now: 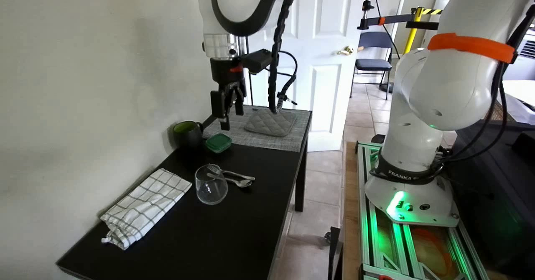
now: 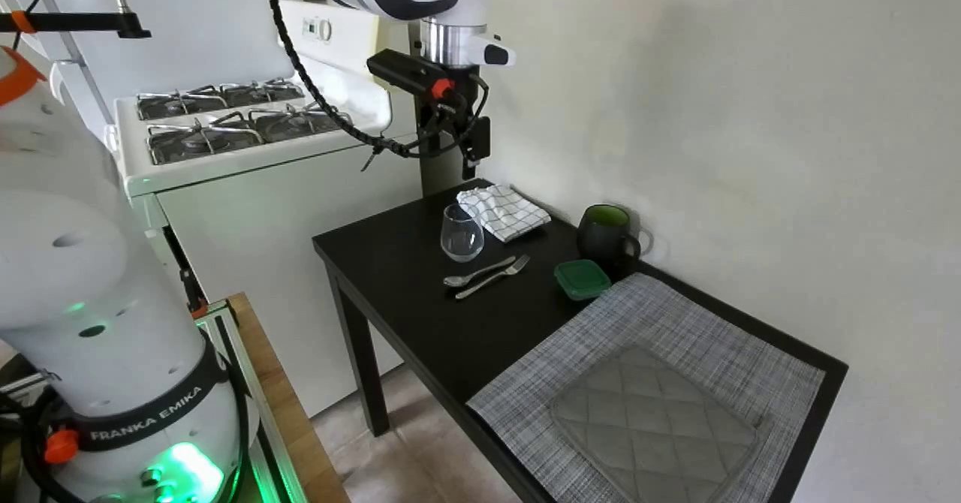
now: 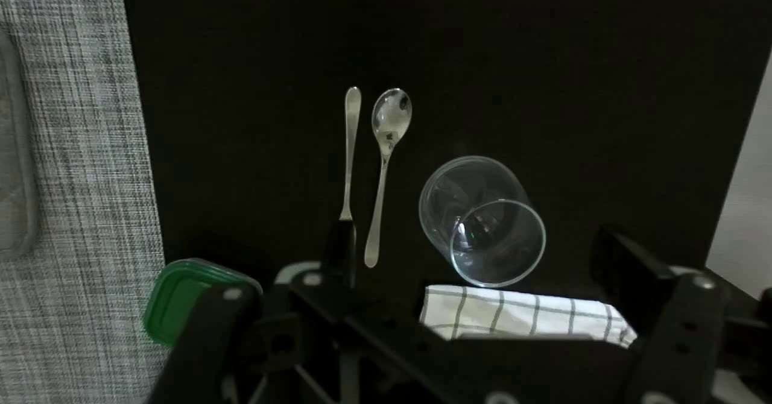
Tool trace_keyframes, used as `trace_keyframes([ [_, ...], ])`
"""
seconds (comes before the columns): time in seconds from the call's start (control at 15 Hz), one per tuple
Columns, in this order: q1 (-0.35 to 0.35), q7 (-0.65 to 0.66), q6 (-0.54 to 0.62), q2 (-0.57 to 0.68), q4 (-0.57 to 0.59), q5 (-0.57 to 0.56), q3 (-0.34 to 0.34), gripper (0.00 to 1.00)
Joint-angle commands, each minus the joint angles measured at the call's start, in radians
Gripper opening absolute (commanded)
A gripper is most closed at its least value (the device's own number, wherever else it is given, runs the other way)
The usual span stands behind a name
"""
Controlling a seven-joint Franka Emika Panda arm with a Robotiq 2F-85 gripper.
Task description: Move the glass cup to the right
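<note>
The glass cup, a small clear tumbler, stands upright on the black table in both exterior views (image 1: pixel 211 186) (image 2: pixel 462 236). In the wrist view the glass cup (image 3: pixel 446 205) shows from above, with its round rim toward the camera. My gripper (image 1: pixel 232 116) is well above the table, apart from the cup, and holds nothing. It also hangs above the table in an exterior view (image 2: pixel 471 164). In the wrist view the gripper's two fingers (image 3: pixel 479 250) are spread wide, one on each side of the cup in the picture.
A checked cloth (image 1: pixel 146 204) lies beside the cup toward the wall. A spoon (image 3: pixel 386 151) and fork (image 3: pixel 350 151) lie beside the cup. A green-lidded container (image 2: pixel 582 279), dark mug (image 2: pixel 604 236) and grey placemat (image 2: pixel 518 405) with a quilted pad (image 2: pixel 653 428) are farther along.
</note>
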Motion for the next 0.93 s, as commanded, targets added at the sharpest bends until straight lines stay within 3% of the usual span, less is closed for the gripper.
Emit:
trace_keyframes([
  [0.0, 0.008, 0.055, 0.107, 0.120, 0.018, -0.041, 0.024, 1.00],
  [0.87, 0.019, 0.182, 0.312, 0.350, 0.076, -0.112, 0.022, 1.00],
])
